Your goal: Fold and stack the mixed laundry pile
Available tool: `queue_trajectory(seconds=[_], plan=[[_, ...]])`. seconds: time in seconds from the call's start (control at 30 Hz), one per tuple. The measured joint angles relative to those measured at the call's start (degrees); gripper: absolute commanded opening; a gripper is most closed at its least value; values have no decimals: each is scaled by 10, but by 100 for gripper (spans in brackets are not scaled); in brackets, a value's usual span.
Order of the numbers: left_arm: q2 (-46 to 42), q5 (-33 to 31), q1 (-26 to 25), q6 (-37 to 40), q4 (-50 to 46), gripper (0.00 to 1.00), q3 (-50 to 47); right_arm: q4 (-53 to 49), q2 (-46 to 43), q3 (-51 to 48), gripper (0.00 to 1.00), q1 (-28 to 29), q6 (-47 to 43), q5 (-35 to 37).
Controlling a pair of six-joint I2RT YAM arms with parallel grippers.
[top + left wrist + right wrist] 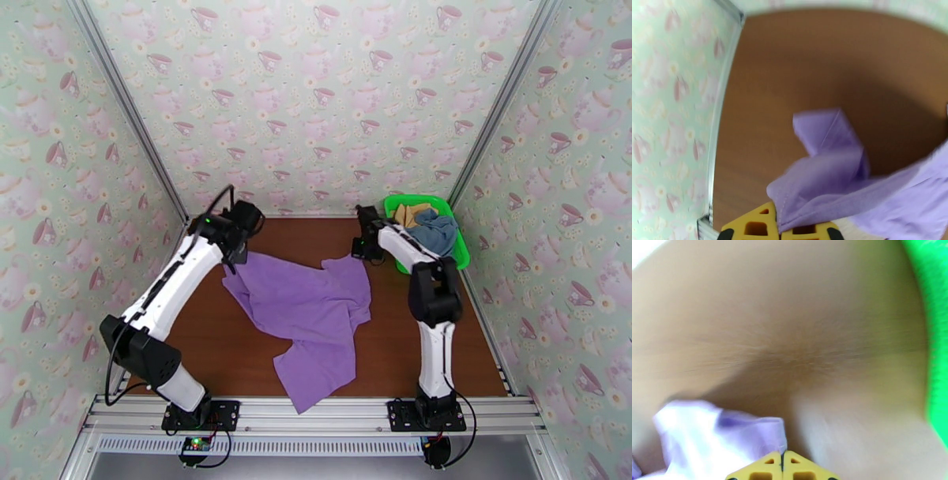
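Pinching lilac garment (pixel 308 316) at far-left corner with closed left gripper (pixel 233 264), far-right corner with closed right gripper (pixel 365 251), probably to lift it and pull it taut above tabletop (pixel 395 355) before folding. Leaving blue-grey garment (pixel 436 230) and tan-yellow garment (pixel 411 213) in green basket (pixel 463 254), far right, for later.
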Motion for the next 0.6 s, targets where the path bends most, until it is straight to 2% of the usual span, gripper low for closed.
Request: queue_trajectory(seconds=[0.17,0.3,0.43,0.6], plan=[[1,19,-1,38,-38,0,181,33,-299,-3,0,0,-26,-19],[1,23,-8,66,-90,0,310,40,-480,2,0,0,-42,-52],[-49,34,-16,78,-111,0,329,17,-571,33,0,0,-45,-92],[-162,70,-19,73,-104,0,284,-49,-593,96,0,0,-42,-135]])
